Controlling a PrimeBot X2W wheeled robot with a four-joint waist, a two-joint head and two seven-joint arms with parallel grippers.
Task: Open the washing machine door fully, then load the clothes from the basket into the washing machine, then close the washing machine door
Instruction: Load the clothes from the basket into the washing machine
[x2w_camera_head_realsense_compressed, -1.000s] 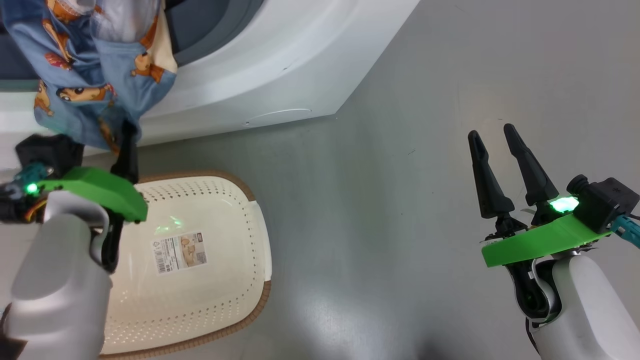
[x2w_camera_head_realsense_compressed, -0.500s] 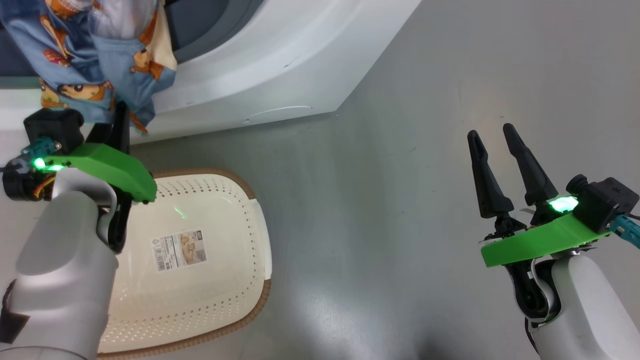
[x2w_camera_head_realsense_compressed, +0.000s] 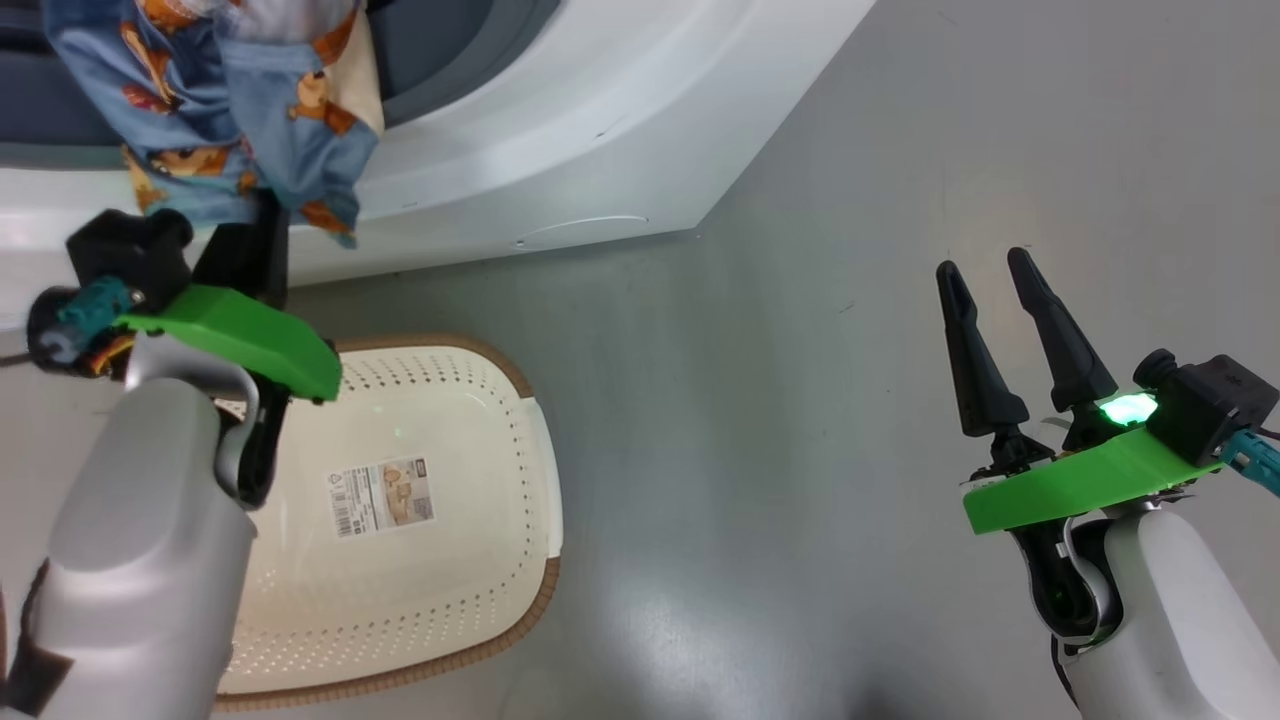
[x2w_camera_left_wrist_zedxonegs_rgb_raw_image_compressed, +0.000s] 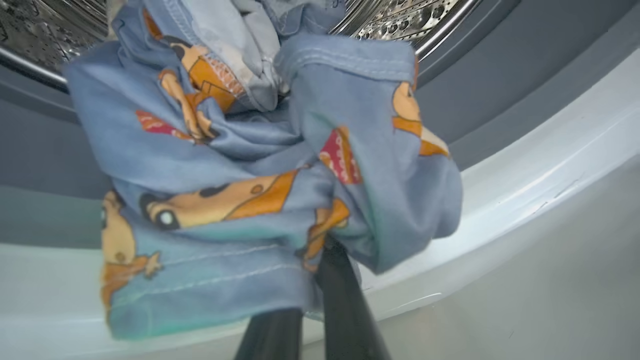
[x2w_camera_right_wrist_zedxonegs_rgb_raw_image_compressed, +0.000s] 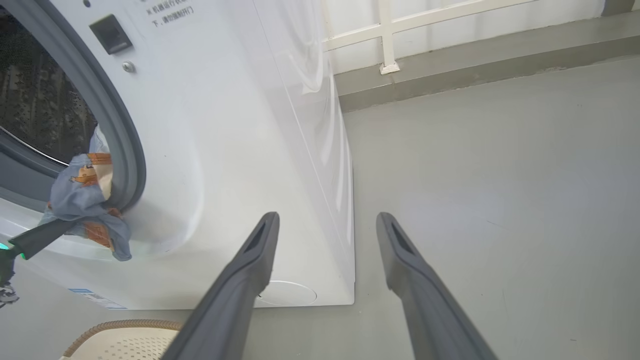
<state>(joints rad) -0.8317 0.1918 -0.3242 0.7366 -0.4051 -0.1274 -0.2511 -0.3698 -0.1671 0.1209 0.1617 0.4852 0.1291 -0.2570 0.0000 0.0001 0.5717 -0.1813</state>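
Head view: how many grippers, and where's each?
2. The left gripper, upper left, is shut on the clothes hanging out of the washing machine, past the basket. The right gripper, lower right, is open over the floor, holding nothing. The left one's tips are hidden in fabric.

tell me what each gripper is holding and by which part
Left gripper: shut on the clothes, pinching their low hanging edge. Right gripper: open, holding nothing.

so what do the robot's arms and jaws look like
Pale silver-grey forearms, each topped by a bright green wrist plate carrying a black camera block with a teal connector. The jaws are two long, tapering dark fingers.
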